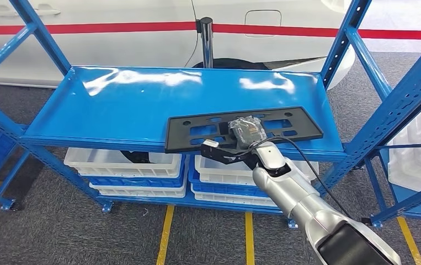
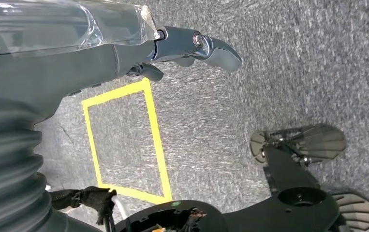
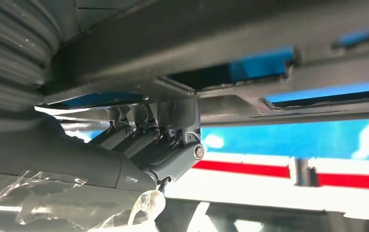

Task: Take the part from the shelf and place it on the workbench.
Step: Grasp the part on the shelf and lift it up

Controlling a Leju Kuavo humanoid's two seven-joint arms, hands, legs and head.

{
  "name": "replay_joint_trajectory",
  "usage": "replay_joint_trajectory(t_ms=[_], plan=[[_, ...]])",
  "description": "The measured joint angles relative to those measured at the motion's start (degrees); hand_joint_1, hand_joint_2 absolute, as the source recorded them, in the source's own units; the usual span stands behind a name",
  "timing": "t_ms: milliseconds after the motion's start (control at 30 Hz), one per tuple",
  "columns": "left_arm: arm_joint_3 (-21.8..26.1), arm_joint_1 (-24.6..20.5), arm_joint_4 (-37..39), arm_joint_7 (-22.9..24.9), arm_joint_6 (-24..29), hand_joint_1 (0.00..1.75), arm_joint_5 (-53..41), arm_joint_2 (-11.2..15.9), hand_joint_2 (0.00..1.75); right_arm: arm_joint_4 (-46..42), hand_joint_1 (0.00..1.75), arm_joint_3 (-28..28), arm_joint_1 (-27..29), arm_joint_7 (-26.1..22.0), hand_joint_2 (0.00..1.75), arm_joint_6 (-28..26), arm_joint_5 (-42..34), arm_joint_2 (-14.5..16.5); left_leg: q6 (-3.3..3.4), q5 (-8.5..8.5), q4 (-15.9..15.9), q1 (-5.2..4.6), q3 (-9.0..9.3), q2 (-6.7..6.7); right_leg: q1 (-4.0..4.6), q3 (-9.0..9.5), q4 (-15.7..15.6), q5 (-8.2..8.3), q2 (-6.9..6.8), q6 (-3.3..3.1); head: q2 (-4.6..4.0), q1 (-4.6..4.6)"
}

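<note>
Right hand [image 1: 245,132] seemingly grips part [image 1: 197,130], fingers hidden.

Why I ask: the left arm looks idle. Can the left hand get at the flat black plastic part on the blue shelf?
Probably not: left hand hangs over the floor; right hand already grips the flat black plastic part.

I look for words and numbers, but I can't read any on the black part [image 1: 243,128], the blue shelf [image 1: 114,110] or the floor.
</note>
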Motion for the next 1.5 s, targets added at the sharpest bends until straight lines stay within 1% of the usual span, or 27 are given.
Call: replay_joint_trajectory(t_ms=[167,267,533,833,967,1067,1167,1233,1267,1300,1333,1367,1400,1433,1467,1500], plan=[[0.00,0.04,0.00,-0.37,-1.28,0.00,-0.54,-0.02,1.75,-2.05,1.75,0.00,0.38,2.30,1.75,-5.35,8.20,-1.55,0.01,0.00,0.03,-0.01,-0.04,0.07,-0.01,-0.06,0.00,0.02,0.04,0.01,-0.01,0.00],[0.00,-0.07,0.00,-1.47,-1.69,0.00,-0.81,-0.02,1.75,-4.66,1.75,0.00,0.88,2.56,1.75,-6.72,11.60,-2.57,0.01,0.00,0.03,0.00,-0.05,0.09,-0.01,-0.11,0.00,0.02,0.06,0.01,-0.01,0.00],[0.00,-0.10,0.00,-2.48,-3.93,0.00,-0.97,0.02,1.75,-12.39,1.75,0.00,1.96,2.58,1.75,-6.16,14.93,-5.48,0.01,0.00,0.01,0.01,-0.11,0.09,0.00,-0.16,0.00,0.02,0.05,0.01,-0.01,0.00],[0.00,-0.11,0.00,-3.23,-6.19,0.00,-0.67,0.18,1.75,-18.76,1.75,0.00,2.75,2.24,1.75,-5.19,15.94,-7.50,0.01,-0.01,0.03,0.00,-0.12,0.09,-0.01,-0.16,0.00,0.02,0.05,0.01,0.00,0.00],[0.00,-0.16,0.00,-3.23,-6.20,0.00,-0.80,0.25,1.75,-20.88,1.75,0.00,2.88,1.82,1.75,-4.77,14.65,-8.01,0.35,-0.24,0.36,-0.07,-0.27,0.09,-0.14,-0.18,-0.03,0.01,0.04,0.07,0.00,0.01],[0.00,-0.27,0.00,-3.23,-6.20,0.00,-0.98,0.26,1.75,-21.66,1.75,0.00,3.02,1.48,1.75,-4.74,13.78,-8.22,0.59,-0.38,0.68,-0.08,-0.44,0.09,-0.15,-0.19,-0.03,0.05,0.04,0.23,0.00,0.00],[0.00,-0.42,0.00,-3.24,-6.20,0.00,-1.20,0.26,1.75,-22.04,1.75,-0.01,3.06,1.48,1.75,-4.75,13.64,-8.28,0.98,-0.44,0.91,-0.22,-0.62,0.09,-0.27,-0.16,-0.14,0.18,0.04,0.65,0.00,0.01],[0.00,-0.55,0.00,-3.24,-6.20,0.00,-1.31,0.26,1.75,-22.37,1.75,-0.05,3.05,1.55,1.75,-4.76,13.64,-8.33,1.51,-0.05,0.37,-0.02,-0.32,0.14,-0.27,-0.21,0.04,-0.05,-0.02,1.12,0.00,0.01],[0.00,-0.62,0.00,-3.25,-6.20,0.00,-1.34,0.25,1.75,-22.54,1.75,-0.08,3.03,1.58,1.75,-4.76,13.64,-8.37,1.81,0.22,0.09,0.15,-0.13,0.23,-0.24,-0.61,1.03,-0.85,-0.08,1.33,-0.01,0.01],[0.00,-0.68,0.00,-3.25,-6.20,0.00,-1.38,0.25,1.75,-22.68,1.75,-0.10,3.02,1.59,1.75,-4.76,13.64,-8.43,2.03,0.46,-0.16,0.36,0.07,0.33,-0.21,-1.59,3.35,-2.40,-0.13,1.51,-0.01,0.01],[0.00,-0.73,0.00,-3.26,-6.20,0.00,-1.39,0.25,1.75,-22.78,1.75,-0.11,3.05,1.59,1.75,-4.76,13.64,-8.50,2.13,0.55,-0.18,0.39,0.12,0.42,-0.28,-3.24,7.13,-4.54,-0.18,1.68,-0.01,0.01],[0.00,-0.74,0.00,-3.26,-6.20,0.00,-1.40,0.26,1.75,-22.85,1.75,-0.10,3.11,1.59,1.75,-4.75,13.64,-8.60,2.21,0.61,-0.13,0.44,0.09,0.48,-0.32,-5.26,11.57,-6.73,-0.19,1.86,-0.01,0.02],[0.00,-0.74,0.00,-3.26,-6.20,0.00,-1.40,0.26,1.75,-22.88,1.75,-0.10,3.25,1.60,1.75,-4.71,13.63,-8.72,2.21,0.60,-0.11,0.47,0.07,0.47,-0.43,-7.08,15.51,-8.26,-0.20,2.07,-0.01,0.02],[0.00,-0.72,0.00,-3.26,-6.21,0.00,-1.41,0.25,1.75,-22.89,1.75,-0.09,3.42,1.62,1.75,-4.66,13.63,-8.88,2.18,0.58,-0.07,0.55,0.04,0.46,-0.58,-8.15,17.81,-8.66,-0.22,2.29,-0.01,0.02],[0.00,-0.71,0.00,-3.26,-6.23,0.00,-1.42,0.23,1.75,-22.90,1.75,-0.08,3.59,1.64,1.75,-4.60,13.62,-9.03,2.11,0.54,-0.02,0.68,0.03,0.45,-0.76,-8.04,17.61,-7.78,-0.26,2.50,-0.01,0.02],[0.00,-0.71,0.00,-3.26,-6.27,0.00,-1.44,0.21,1.75,-22.90,1.75,-0.07,3.72,1.65,1.75,-4.52,13.60,-9.13,1.95,0.46,0.06,0.88,0.04,0.43,-0.96,-6.82,15.15,-6.00,-0.32,2.72,-0.01,0.02]])
